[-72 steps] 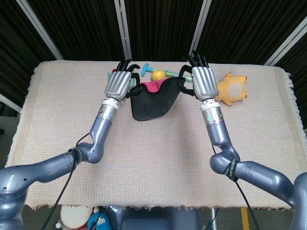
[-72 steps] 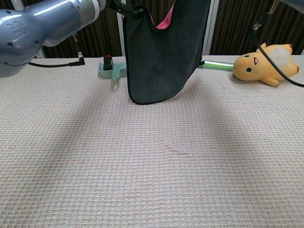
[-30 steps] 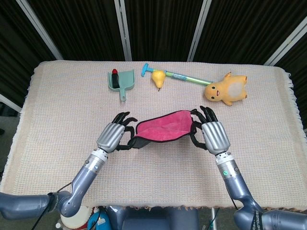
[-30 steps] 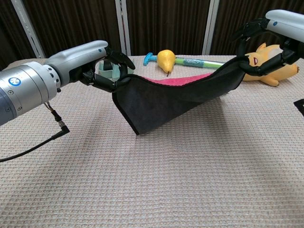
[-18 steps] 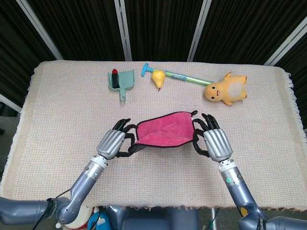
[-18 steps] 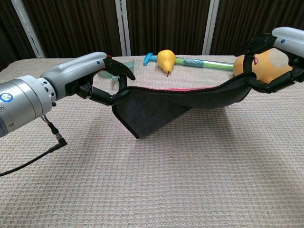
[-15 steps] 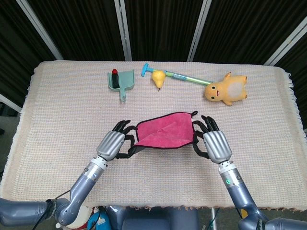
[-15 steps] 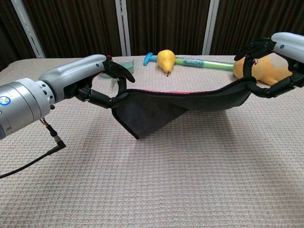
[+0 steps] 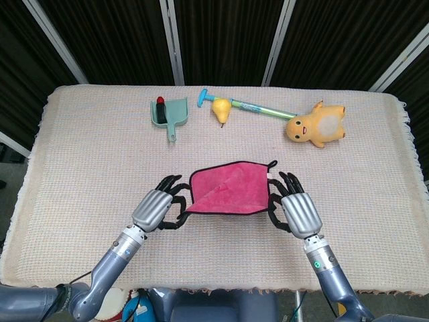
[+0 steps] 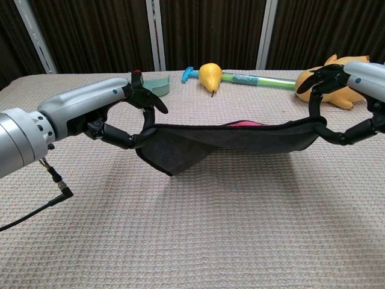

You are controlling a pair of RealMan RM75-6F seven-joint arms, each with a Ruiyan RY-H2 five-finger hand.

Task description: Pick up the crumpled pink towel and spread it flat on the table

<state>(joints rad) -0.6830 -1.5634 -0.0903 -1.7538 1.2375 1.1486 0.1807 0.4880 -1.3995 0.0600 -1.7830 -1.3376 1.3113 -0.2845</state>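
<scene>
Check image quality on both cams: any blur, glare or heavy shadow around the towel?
Head view: sharp, evenly lit, no glare; pink towel crisp between left hand and right hand. Chest view: also in focus; the towel's dark underside casts a soft shadow on the table; backdrop very dark.

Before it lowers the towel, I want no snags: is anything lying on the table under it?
Nothing visible does. The pink towel hangs between the left robot hand and right robot hand over bare table; the dustpan, pear and plush toy lie farther back.
</scene>
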